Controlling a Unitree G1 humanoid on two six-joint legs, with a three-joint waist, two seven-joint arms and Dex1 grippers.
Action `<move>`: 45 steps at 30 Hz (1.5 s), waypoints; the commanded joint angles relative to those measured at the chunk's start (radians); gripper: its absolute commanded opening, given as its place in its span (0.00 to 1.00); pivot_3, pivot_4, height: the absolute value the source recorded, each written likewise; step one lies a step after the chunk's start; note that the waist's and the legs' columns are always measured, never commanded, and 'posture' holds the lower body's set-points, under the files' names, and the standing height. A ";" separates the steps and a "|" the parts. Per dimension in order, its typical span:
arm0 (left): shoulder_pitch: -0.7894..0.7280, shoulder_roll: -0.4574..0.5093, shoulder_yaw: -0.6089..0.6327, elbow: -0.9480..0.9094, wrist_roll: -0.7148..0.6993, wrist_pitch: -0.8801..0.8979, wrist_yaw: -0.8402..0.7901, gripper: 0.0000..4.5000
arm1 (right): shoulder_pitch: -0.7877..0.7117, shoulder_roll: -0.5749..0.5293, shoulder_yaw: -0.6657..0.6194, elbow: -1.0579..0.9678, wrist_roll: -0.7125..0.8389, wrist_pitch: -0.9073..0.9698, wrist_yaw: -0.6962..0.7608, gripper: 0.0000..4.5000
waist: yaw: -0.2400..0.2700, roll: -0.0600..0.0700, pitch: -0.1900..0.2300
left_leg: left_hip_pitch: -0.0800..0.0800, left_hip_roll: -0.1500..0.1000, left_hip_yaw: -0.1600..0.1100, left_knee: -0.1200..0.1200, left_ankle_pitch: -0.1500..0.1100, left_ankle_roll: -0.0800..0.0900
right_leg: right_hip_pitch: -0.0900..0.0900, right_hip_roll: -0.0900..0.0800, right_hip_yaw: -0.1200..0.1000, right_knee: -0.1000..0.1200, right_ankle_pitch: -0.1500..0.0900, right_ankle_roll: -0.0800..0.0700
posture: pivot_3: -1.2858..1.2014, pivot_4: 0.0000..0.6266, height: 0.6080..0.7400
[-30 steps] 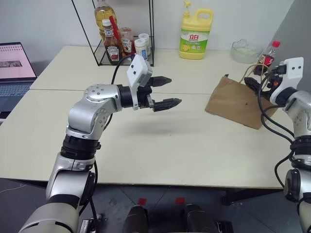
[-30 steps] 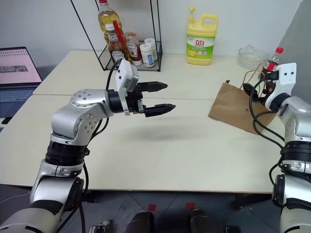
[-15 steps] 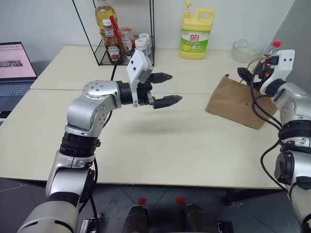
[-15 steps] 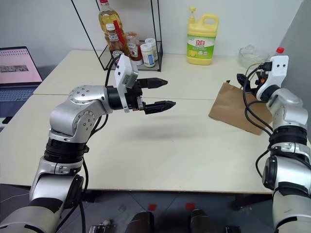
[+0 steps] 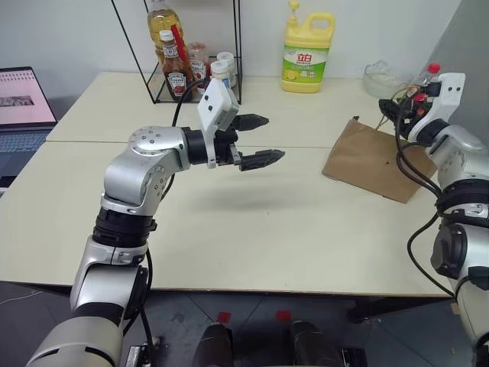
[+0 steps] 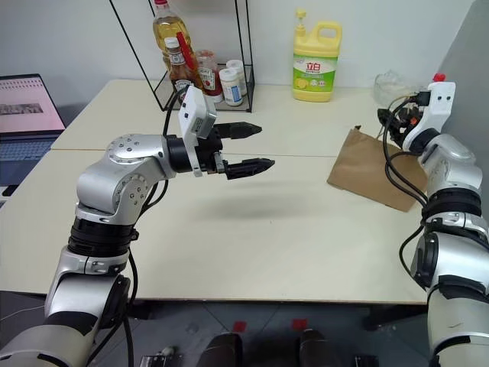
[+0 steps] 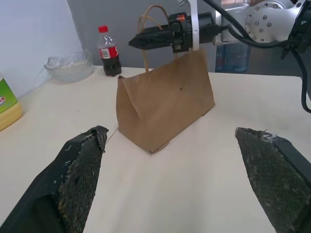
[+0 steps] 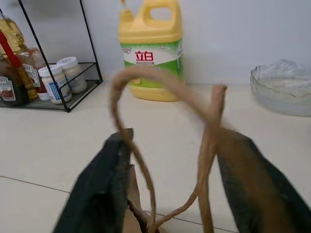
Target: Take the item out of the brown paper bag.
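the brown paper bag [image 5: 372,160] stands on the cream counter [image 5: 252,222] at about two o'clock from the counter's middle, its cord handles [image 8: 165,145] up. the right hand [image 7: 146,39] sits at the bag's top with the handle loops between its two fingers; whether they pinch the cord i cannot tell. the left hand [image 5: 256,140] hovers over mid-counter, fingers spread wide, aimed toward the bag. a cola bottle [image 7: 109,51] stands just behind the bag. the item itself isn't visible.
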 commanded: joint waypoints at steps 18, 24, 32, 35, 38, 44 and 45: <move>-0.001 0.001 0.029 -0.029 -0.009 -0.011 0.015 1.00 | -0.041 -0.014 -0.001 -0.057 0.008 -0.003 0.028 0.01 | -0.002 0.001 0.001 | 0.000 0.000 0.000 0.000 0.000 0.000 | 0.000 0.000 0.000 0.001 0.000 0.000 | 0.52 0.24 1.00; 0.031 0.027 0.041 -0.059 -0.019 0.012 0.012 1.00 | -0.113 0.007 0.010 -0.032 0.002 -0.012 0.028 0.01 | -0.012 0.004 0.003 | 0.000 0.000 0.000 0.000 0.000 0.000 | -0.001 0.000 0.000 0.002 0.000 0.000 | 0.52 0.24 1.00; 0.096 0.059 0.087 -0.123 -0.049 0.073 0.044 1.00 | -0.196 0.075 0.036 -0.036 -0.002 -0.003 0.056 0.01 | -0.016 0.006 0.005 | 0.000 -0.001 0.001 0.000 0.000 0.000 | -0.003 0.000 0.001 0.005 0.000 0.000 | 0.52 0.24 1.00; 0.152 0.077 0.118 -0.163 -0.059 0.094 0.070 1.00 | -0.223 0.121 0.053 -0.048 0.000 0.000 0.070 0.01 | -0.019 0.006 0.006 | -0.001 -0.001 0.001 0.000 0.000 -0.001 | -0.004 0.000 0.001 0.006 0.000 0.000 | 0.52 0.24 1.00; 0.218 0.088 0.154 -0.217 -0.071 0.118 0.104 1.00 | -0.255 0.174 0.067 -0.035 -0.002 -0.010 0.073 0.01 | -0.023 0.006 0.006 | -0.001 -0.001 0.001 0.000 0.001 -0.002 | -0.005 0.000 0.002 0.007 0.000 0.000 | 0.52 0.24 1.00; 0.336 0.060 0.231 -0.340 -0.089 0.149 0.240 1.00 | -0.310 0.280 0.093 0.025 -0.016 -0.062 0.079 0.01 | -0.032 0.006 0.006 | -0.002 -0.001 0.001 0.000 0.001 -0.002 | -0.006 -0.001 0.001 0.007 0.000 0.000 | 0.52 0.24 1.00; 0.352 0.042 0.250 -0.361 -0.093 0.159 0.281 1.00 | -0.320 0.297 0.097 0.037 -0.018 -0.073 0.080 0.01 | -0.032 0.006 0.006 | -0.002 -0.001 0.001 0.001 0.001 -0.002 | -0.006 -0.001 0.001 0.007 0.000 0.000 | 0.52 0.24 1.00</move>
